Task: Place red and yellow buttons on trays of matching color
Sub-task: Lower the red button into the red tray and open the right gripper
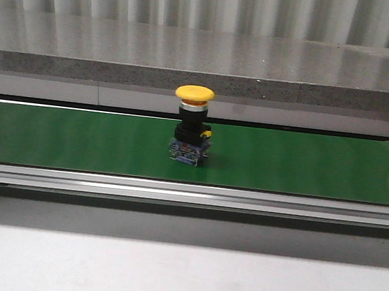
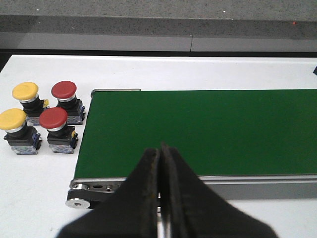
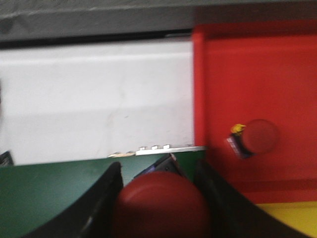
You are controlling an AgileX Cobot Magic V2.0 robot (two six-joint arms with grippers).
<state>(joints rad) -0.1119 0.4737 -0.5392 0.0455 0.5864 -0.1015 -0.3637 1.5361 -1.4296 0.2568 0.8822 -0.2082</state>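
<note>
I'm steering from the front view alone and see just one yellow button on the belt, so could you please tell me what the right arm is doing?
Observer: The right gripper has its fingers around a red button, above the green belt next to the red tray.
Operator: Is anything in that tray already?
Observer: Yes, one red button lies in it on its side.
Operator: And the left arm?
Observer: The left gripper is shut and empty, over the belt's near edge.
Operator: Are more buttons waiting?
Observer: Four stand beside the belt's end: two yellow buttons and two red buttons.
</note>
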